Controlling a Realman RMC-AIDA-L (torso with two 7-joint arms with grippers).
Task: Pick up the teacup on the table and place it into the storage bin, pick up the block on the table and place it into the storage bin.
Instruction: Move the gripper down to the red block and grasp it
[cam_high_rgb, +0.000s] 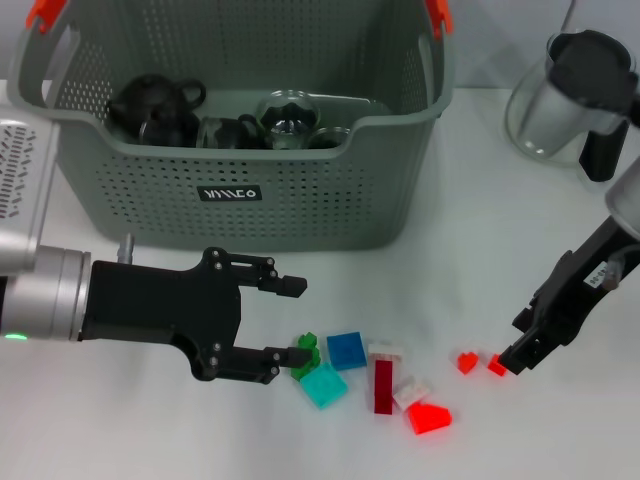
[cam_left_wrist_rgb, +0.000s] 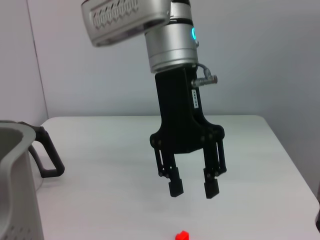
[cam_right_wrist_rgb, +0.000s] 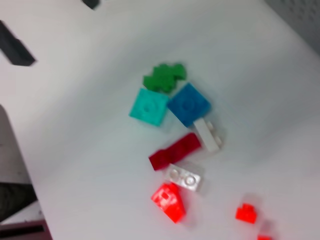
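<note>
The storage bin (cam_high_rgb: 250, 150) is set at the back-left of the white table (cam_high_rgb: 480, 250), w/ orange handle clips (cam_high_rgb: 437, 15) at its top corners; inside are seen dark teapots (cam_high_rgb: 155, 105) and a clear glass cup (cam_high_rgb: 290, 115), packed close together near the front wall. A glass teapot (cam_high_rgb: 570, 95) w/ black lid & handle is stood to the bin's right, well apart. In front of the bin a cluster of blocks is scattered: green block (cam_high_rgb: 307, 352), teal block (cam_high_rgb: 324, 385), blue block (cam_high_rgb: 347, 350), dark red block (cam_high_rgb: 385, 385), white pieces, bright red block (cam_high_rgb: 430, 418); two small red bits (cam_high_rgb: 467, 362) lie nearer the right arm. The left gripper (cam_high_rgb: 295, 325) is held well above the table beside the cluster, jaws spread wide, lower finger clear of the green block, nothing gripped. The right gripper (cam_left_wrist_rgb: 192, 187) is hung over the small red bits, jaws parted, empty. No teacup is seen on the table.
</note>
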